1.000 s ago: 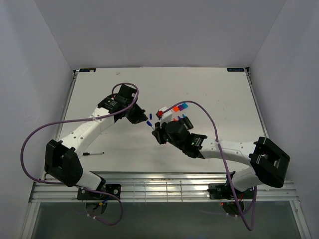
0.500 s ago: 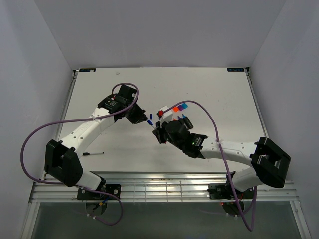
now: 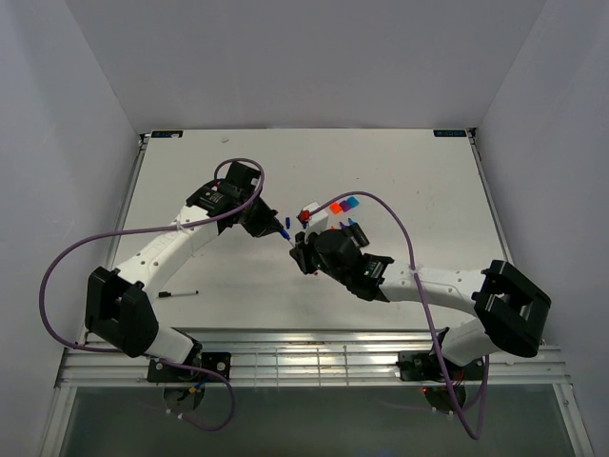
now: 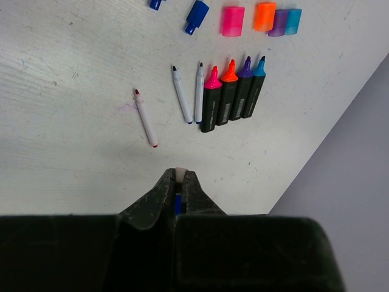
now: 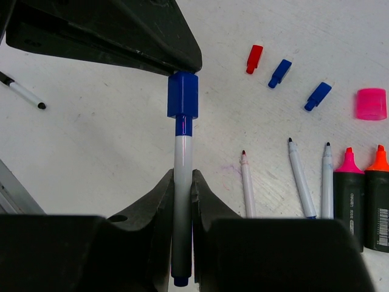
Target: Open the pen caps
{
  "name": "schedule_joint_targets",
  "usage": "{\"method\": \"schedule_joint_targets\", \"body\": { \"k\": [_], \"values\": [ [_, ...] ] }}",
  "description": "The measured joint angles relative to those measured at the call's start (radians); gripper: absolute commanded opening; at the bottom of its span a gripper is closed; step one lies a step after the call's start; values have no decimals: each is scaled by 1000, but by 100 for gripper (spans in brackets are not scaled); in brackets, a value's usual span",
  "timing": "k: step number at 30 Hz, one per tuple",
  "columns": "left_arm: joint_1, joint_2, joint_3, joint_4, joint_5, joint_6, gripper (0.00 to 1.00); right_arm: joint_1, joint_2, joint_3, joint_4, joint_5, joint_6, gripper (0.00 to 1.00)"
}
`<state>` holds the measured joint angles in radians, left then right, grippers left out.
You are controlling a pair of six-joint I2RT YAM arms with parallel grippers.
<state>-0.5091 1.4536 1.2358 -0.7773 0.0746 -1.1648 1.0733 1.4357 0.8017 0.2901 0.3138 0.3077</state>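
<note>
A thin white pen (image 5: 182, 164) with a blue cap (image 5: 182, 94) is held between both arms above the table. My right gripper (image 5: 182, 177) is shut on the pen's white barrel. My left gripper (image 4: 180, 177) is shut on the blue cap, which shows only as a blue sliver between its jaws. In the top view the left gripper (image 3: 277, 226) and right gripper (image 3: 298, 247) meet near the table's middle. Loose caps lie on the table: red (image 5: 254, 58), blue (image 5: 279, 72), pink (image 4: 232, 20), orange (image 4: 265, 16), purple (image 4: 279, 22) and cyan (image 4: 293, 21).
Three uncapped white pens (image 4: 182, 94) and several uncapped black markers (image 4: 228, 94) lie side by side under the grippers. Another thin pen (image 3: 178, 293) lies alone near the left arm's base. The table's right edge (image 4: 340, 103) runs well away from the markers.
</note>
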Motion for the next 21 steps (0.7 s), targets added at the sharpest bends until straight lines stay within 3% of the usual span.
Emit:
{"method": "schedule_joint_targets", "body": {
  "k": [21],
  "values": [
    [8, 0, -22, 58, 26, 31, 0, -25, 11, 8, 3, -17, -23, 8]
  ]
}}
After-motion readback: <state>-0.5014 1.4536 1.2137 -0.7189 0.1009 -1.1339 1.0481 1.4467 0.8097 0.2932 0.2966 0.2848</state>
